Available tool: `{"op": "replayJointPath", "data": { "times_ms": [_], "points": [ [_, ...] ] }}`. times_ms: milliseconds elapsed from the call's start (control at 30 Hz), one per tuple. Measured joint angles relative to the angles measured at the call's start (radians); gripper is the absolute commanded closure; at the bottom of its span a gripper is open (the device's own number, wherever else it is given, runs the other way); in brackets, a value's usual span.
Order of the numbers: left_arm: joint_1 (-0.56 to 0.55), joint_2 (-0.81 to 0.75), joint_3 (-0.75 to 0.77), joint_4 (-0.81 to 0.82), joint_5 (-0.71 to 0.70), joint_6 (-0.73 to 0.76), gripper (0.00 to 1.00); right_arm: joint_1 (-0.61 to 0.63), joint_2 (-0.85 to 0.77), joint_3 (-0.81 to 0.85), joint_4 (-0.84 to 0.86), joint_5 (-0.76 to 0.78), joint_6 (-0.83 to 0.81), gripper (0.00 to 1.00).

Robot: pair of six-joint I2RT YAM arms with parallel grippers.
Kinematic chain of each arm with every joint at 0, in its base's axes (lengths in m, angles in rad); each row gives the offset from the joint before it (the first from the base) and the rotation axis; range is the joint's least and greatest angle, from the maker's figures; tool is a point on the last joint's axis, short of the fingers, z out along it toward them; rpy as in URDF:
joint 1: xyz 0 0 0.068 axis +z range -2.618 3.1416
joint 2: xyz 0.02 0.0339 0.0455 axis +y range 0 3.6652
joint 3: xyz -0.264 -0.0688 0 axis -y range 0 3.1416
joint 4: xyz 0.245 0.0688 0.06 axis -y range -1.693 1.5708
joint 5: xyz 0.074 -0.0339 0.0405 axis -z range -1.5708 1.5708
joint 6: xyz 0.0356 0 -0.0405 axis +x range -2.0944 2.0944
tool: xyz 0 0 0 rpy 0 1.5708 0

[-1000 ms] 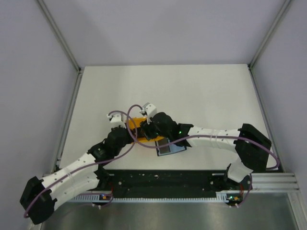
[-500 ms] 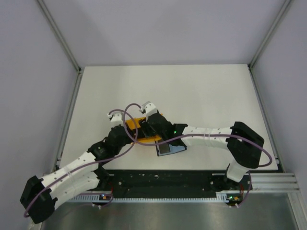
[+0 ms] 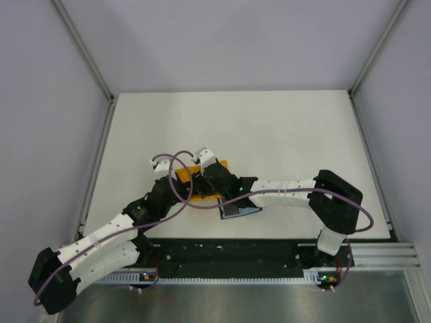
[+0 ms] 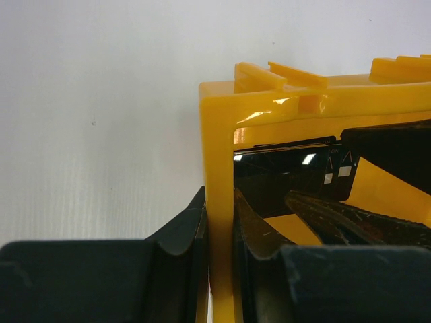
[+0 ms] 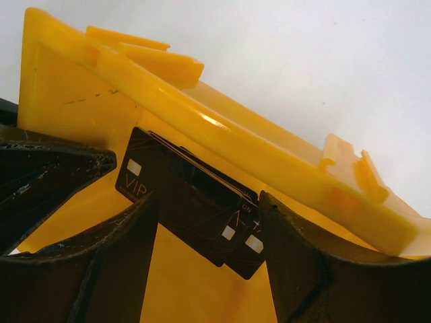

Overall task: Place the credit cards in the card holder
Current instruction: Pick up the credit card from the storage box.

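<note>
Two black credit cards (image 5: 195, 195) lean overlapped against the inner wall of an orange plastic bin (image 5: 222, 145); they also show in the left wrist view (image 4: 283, 176). My right gripper (image 5: 209, 259) is open inside the bin, one finger on each side of the cards, not closed on them. My left gripper (image 4: 220, 225) is shut on the bin's side wall (image 4: 217, 155). In the top view the bin (image 3: 219, 163) is mostly covered by both grippers. The navy card holder (image 3: 240, 211) lies open on the table just right of the bin, partly under my right arm.
The white table (image 3: 269, 128) stretches behind and to both sides of the bin. A metal frame rail (image 3: 94, 70) borders the table at left and right. The black base rail (image 3: 229, 252) runs along the near edge.
My right arm has shifted left and its gripper has gone further into the bin, over the cards. My left gripper has kept its hold on the bin wall.
</note>
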Motion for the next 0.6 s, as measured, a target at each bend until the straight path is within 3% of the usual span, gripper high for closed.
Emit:
{"op": "replayJointPath", "data": {
  "times_ms": [233,600],
  "points": [
    [0.0,-0.022,-0.003,-0.002,-0.006,0.008,1.0,0.0,0.002,-0.029,0.065,-0.057,0.005,0.42],
    [0.002,-0.043,-0.021,-0.003,-0.023,0.039,1.0,-0.012,0.002,-0.052,0.06,-0.123,0.016,0.72]
  ]
}}
